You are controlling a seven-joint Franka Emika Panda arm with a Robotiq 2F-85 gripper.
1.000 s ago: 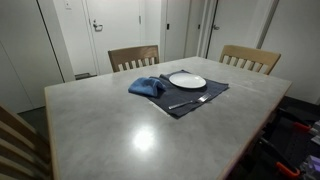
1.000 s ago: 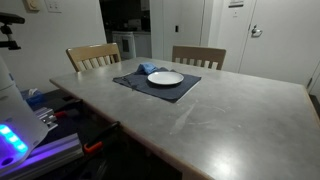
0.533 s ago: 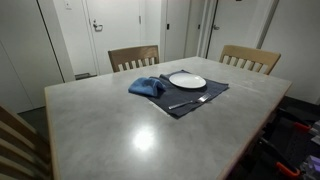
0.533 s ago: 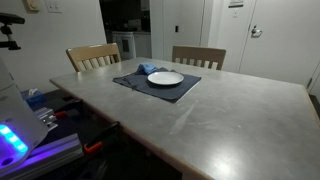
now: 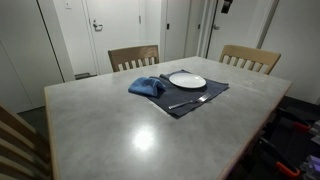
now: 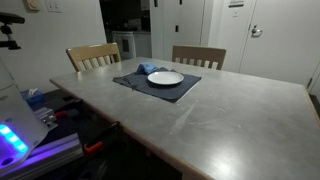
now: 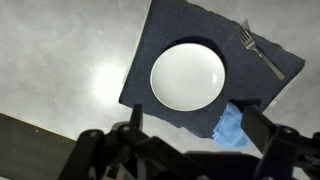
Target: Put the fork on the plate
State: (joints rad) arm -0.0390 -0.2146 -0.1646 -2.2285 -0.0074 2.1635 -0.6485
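Grey desk (image 5: 110, 130), fork (image 5: 190, 102) beside the plate (image 5: 187, 80), not on it.
In an exterior view the fork lies on a dark mat (image 5: 215, 91) toward the desk's far right corner, on the plate's near side; a blue cloth (image 5: 148, 87) covers the mat's left end. In an exterior view the plate (image 6: 165, 78) and cloth (image 6: 148, 69) sit on the mat (image 6: 160, 92) near the far edge; the fork is too small to tell. In the wrist view the pincer (image 7: 195, 128) hangs above the plate (image 7: 187, 75), fingers apart and empty; the fork (image 7: 260, 52) lies at a mat corner, near the plate without touching.
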